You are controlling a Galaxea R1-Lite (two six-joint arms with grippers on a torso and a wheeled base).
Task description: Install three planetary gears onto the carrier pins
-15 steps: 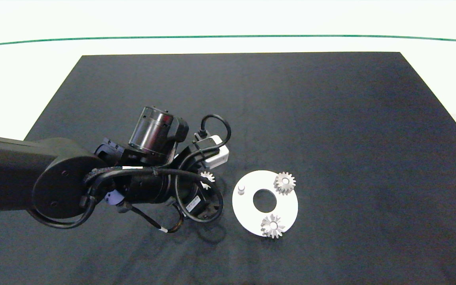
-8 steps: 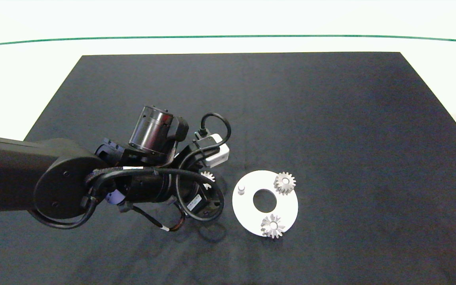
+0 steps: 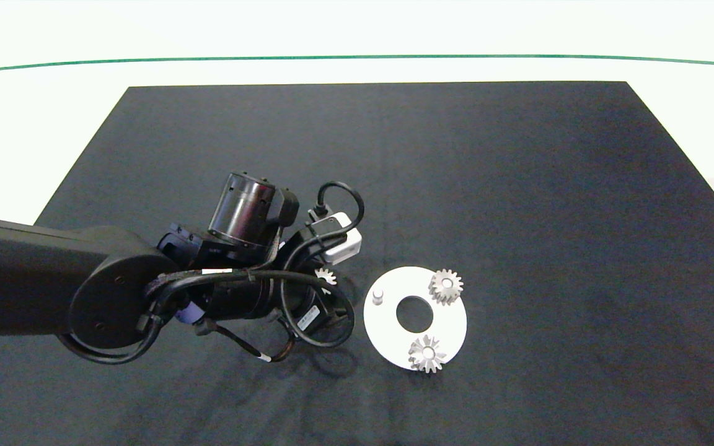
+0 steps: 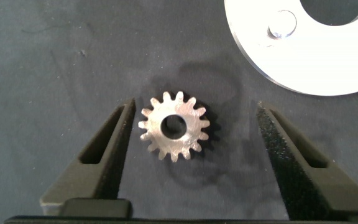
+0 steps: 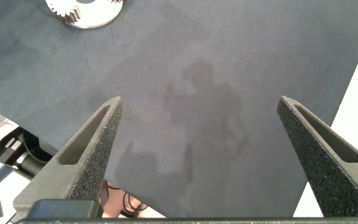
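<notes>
A white disc (image 3: 388, 325) lies on the black mat. Two planetary gears (image 3: 445, 286) (image 3: 426, 354) sit on its carrier pins, and one bare carrier pin (image 3: 378, 295) stands at its left. A third planetary gear (image 4: 175, 126) lies flat on the mat just left of the disc (image 4: 316, 68), its teeth peeking out beside my left arm (image 3: 326, 276). My left gripper (image 4: 194, 124) is open and straddles this gear, fingers apart from it on both sides. The bare pin (image 4: 281, 26) shows beyond it. My right gripper (image 5: 201, 118) is open over bare mat, outside the head view.
The black mat (image 3: 518, 186) covers most of the white table, with a green line (image 3: 357, 57) at the far edge. The left arm's body and cables (image 3: 239, 291) cover the mat left of the disc. A gear on the disc edge (image 5: 73, 11) shows in the right wrist view.
The left arm has shifted slightly to the right and a little lower toward the loose gear. The disc and its two gears have not moved.
</notes>
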